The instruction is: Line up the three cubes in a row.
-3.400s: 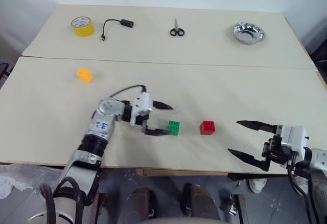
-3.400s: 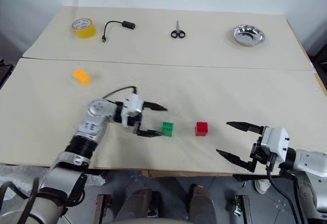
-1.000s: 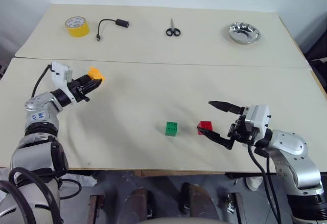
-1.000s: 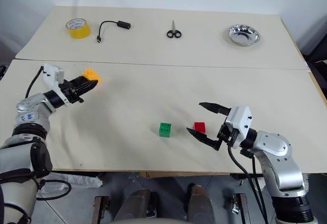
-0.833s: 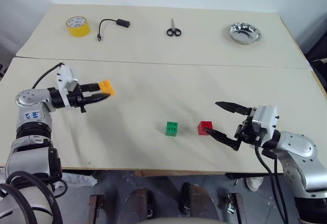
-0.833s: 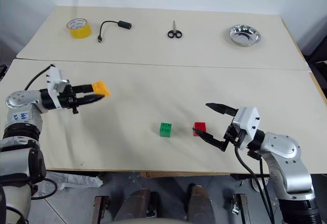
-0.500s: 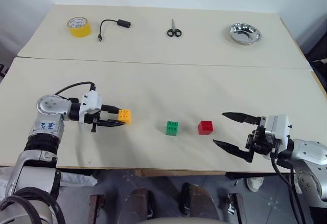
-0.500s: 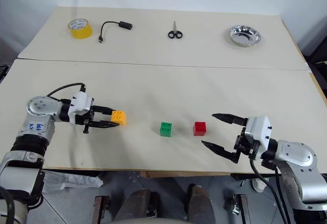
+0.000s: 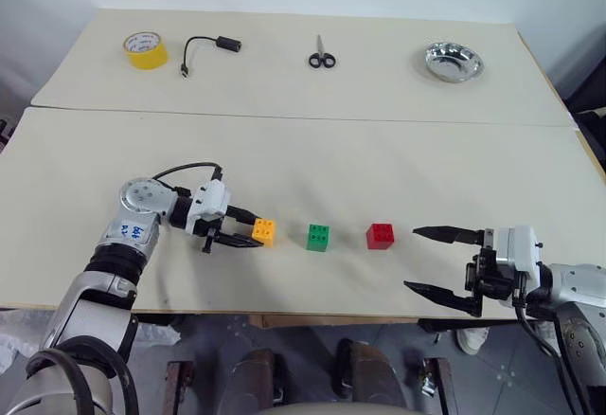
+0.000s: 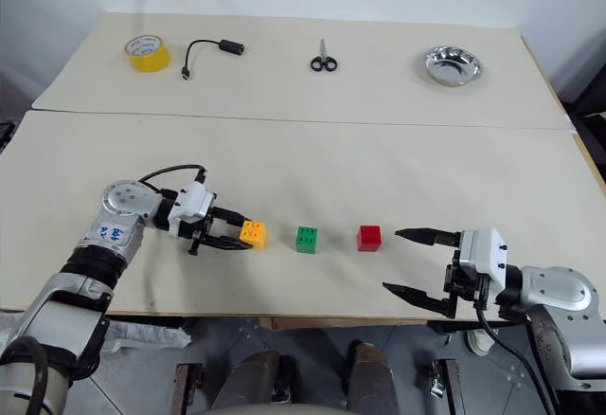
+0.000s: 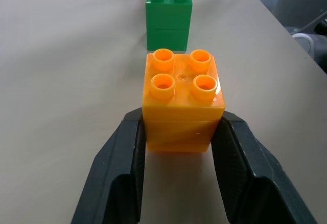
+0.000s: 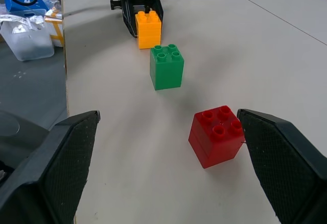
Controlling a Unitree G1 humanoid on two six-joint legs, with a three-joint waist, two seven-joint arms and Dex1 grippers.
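While gripped: 1 of 3 cubes (image 9: 319, 237).

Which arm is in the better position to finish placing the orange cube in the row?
Left: the left gripper holds the orange cube beside the green cube. The right gripper is open beyond the red cube.

A roll of yellow tape (image 9: 145, 50) sits at the far left of the far table (image 9: 379, 83); beside it lies a black cable (image 9: 208, 48) with a plug; scissors (image 9: 321, 56) lie near the middle; a metal bowl (image 9: 453, 61) stands far right.
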